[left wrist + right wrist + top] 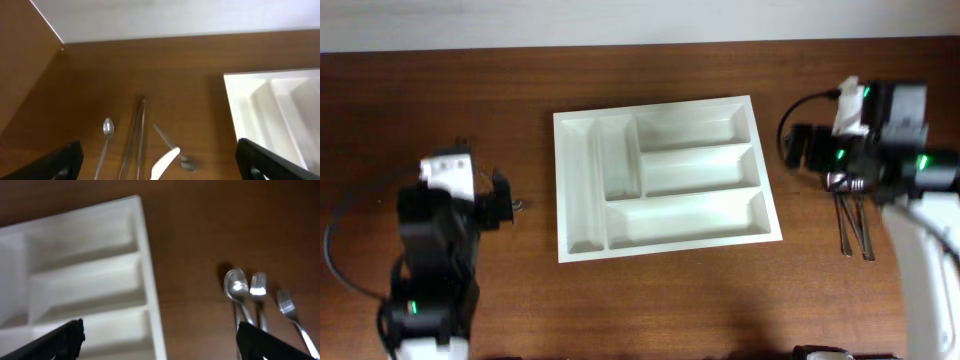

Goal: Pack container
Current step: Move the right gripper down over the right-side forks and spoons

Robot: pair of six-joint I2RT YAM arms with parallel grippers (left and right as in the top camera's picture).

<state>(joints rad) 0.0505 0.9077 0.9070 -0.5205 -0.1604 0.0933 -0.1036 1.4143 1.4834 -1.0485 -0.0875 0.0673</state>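
Note:
The white cutlery tray [692, 171] lies in the middle of the table, and all its compartments are empty. My left gripper [504, 201] is open and empty, left of the tray. In the left wrist view [160, 170] it hovers over a metal spoon [106, 131], two long thin metal sticks [136, 135], a white plastic knife [162, 165] and a small spoon [174, 148]. My right gripper [798, 146] is open and empty, right of the tray. In the right wrist view [160, 347] it hangs over the tray's right rim [148, 280].
A spoon [236, 285] and two forks [258, 286] [287, 305] lie right of the tray, under the right arm; their handles show in the overhead view [855, 228]. The table's back edge meets a pale wall [175, 20].

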